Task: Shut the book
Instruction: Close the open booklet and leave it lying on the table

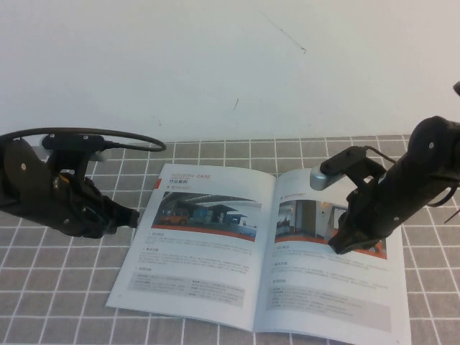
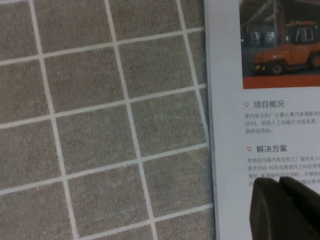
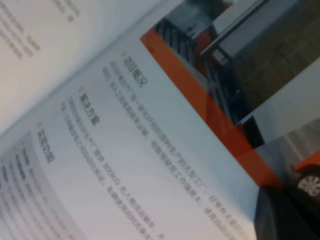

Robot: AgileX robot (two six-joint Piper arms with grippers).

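The book point(image 1: 215, 251) is smooth paper with a faint sheen, lying on a tablecloth point(image 1: 65, 287) of matt, finely rough grey cloth. The left gripper point(image 1: 134, 215), just beside the book's left edge, is matt black plastic, fingers together; the right gripper point(image 1: 336, 246), over the book's right page, likewise.

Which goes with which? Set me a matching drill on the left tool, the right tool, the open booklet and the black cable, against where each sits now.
Things:
1. left black tool
2. right black tool
3. white printed paper booklet
4. thin black cable loop

Places:
A. over the right-hand page
B. lying open on the grey checked cloth
C. arched at the cloth's far left edge
D. at the booklet's left edge

Pairs: 1-D, 2-A, 3-B, 4-C.
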